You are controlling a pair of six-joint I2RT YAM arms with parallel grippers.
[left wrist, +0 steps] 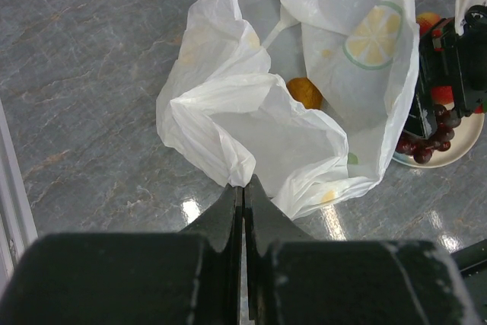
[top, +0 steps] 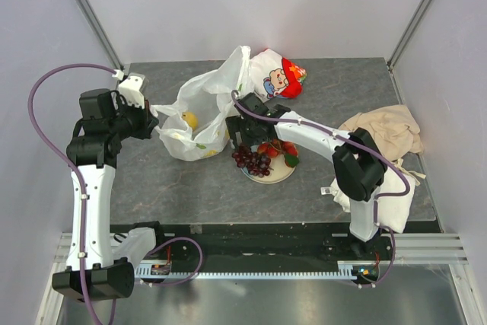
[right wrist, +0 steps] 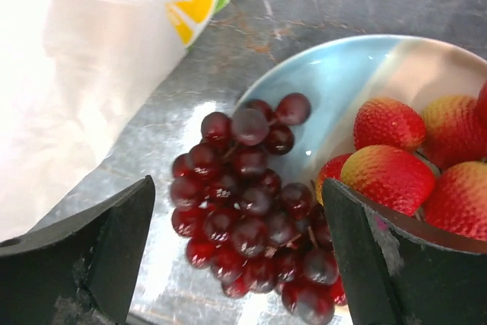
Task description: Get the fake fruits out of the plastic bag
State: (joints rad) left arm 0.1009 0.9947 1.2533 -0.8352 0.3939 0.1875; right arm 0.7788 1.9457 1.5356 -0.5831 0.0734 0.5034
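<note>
The plastic bag (top: 205, 104) lies open at the table's middle left. My left gripper (top: 156, 129) is shut on its near rim fold (left wrist: 243, 183). Inside the bag I see one yellow-orange fruit (left wrist: 304, 91); a small green leaf is printed on the film. My right gripper (top: 243, 125) is open just above the grape bunch (right wrist: 251, 211), its fingers (right wrist: 125, 226) on either side without touching. The bunch (top: 253, 159) lies half on the plate (top: 280, 173) and half on the table. Strawberries (right wrist: 388, 173) lie on the plate beside it.
A white-and-red cartoon-printed packet (top: 278, 78) lies behind the bag. A crumpled beige cloth (top: 388, 129) sits at the right edge, and a white towel (top: 399, 203) lies under the right arm. Enclosure walls and frame posts surround the table.
</note>
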